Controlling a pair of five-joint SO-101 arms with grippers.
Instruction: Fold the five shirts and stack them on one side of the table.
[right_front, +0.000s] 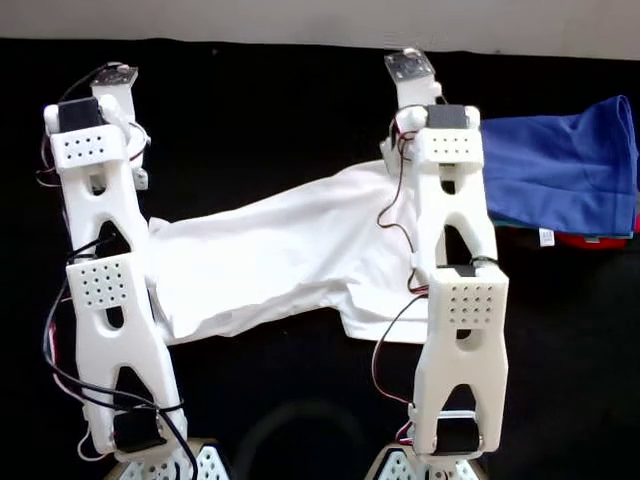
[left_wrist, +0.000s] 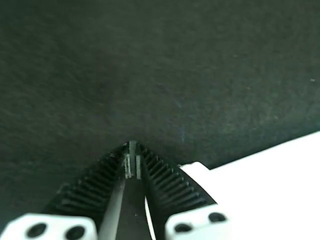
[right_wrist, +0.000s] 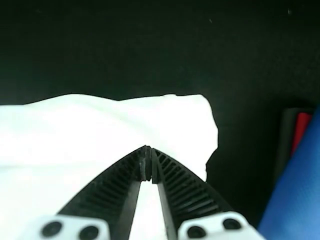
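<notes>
Black worktop (right_front: 300, 100) carries a white shirt (right_front: 290, 260) spread crosswise, its long axis running from the left arm to the right arm. A blue shirt (right_front: 560, 165) tops the pile beyond the right arm. The right fingers (right_wrist: 175, 185), pressed together on nothing, hang over the white shirt, a corner just ahead. The left fingers (left_wrist: 165, 175), likewise closed, sit over bare worktop just beside its edge.

The small white tag (right_front: 545, 237) on the shirt pile (right_front: 560, 170) cannot be read.
</notes>
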